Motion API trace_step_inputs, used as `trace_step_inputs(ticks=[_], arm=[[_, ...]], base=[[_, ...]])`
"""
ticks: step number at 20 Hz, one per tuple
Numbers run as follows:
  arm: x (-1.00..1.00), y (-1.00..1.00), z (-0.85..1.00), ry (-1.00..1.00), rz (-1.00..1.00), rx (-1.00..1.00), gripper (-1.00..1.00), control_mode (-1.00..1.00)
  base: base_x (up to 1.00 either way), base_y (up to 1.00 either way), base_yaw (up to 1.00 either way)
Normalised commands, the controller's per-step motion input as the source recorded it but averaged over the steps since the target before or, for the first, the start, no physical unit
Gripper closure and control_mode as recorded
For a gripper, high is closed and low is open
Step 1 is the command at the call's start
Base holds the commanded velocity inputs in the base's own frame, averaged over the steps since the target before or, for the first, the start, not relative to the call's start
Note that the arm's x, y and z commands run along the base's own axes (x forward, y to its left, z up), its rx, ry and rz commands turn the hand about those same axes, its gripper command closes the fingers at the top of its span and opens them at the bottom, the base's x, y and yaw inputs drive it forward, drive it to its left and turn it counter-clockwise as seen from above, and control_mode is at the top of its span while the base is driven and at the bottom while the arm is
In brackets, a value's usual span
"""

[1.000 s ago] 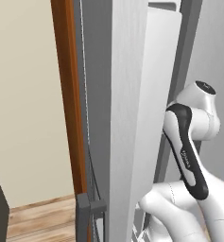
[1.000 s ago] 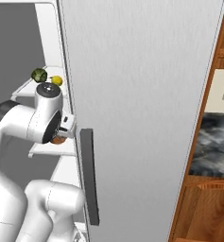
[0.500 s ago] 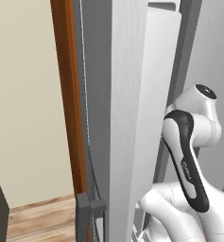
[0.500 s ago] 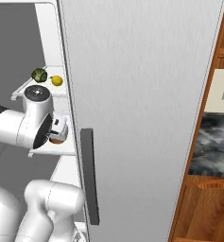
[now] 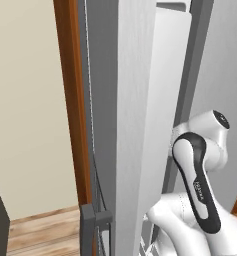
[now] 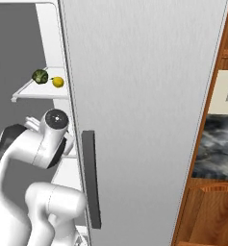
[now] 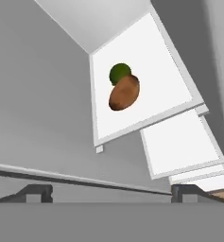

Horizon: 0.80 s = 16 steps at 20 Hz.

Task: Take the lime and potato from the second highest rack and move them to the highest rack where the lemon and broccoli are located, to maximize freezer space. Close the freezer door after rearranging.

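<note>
Two items wait unmoved. Left base view: arm [image 5: 195,185] wedged just beside the open door's [image 5: 135,125] edge; a wide swing could knock it. Right base view: broccoli [image 6: 39,76] and lemon [image 6: 58,82] sit on the top rack [image 6: 24,92] back from its front lip; careless placing may bump them. Hand view: potato [image 7: 124,92] touches lime [image 7: 119,73] on their rack [image 7: 146,71], so gripping one may roll the other. Fingertips [image 7: 38,193] sit wide apart, gripper [image 7: 111,194] empty.
</note>
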Motion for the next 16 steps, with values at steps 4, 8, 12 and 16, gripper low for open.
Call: trace_step_inputs(ticks=[4,8,12,16], arm=[[0.57,0.09,-0.17,0.01,-0.24,0.10,-1.00,-1.00],[0.53,0.10,-0.09,0.05,-0.23,0.03,-1.00,-1.00],[0.46,0.10,-0.17,0.12,-0.18,0.04,-1.00,-1.00],[0.38,0.00,-0.23,0.14,-0.04,0.07,-1.00,-1.00]], base=[[0.00,0.00,0.00],[0.00,0.00,0.00],[0.00,0.00,0.00],[0.00,0.00,0.00]])
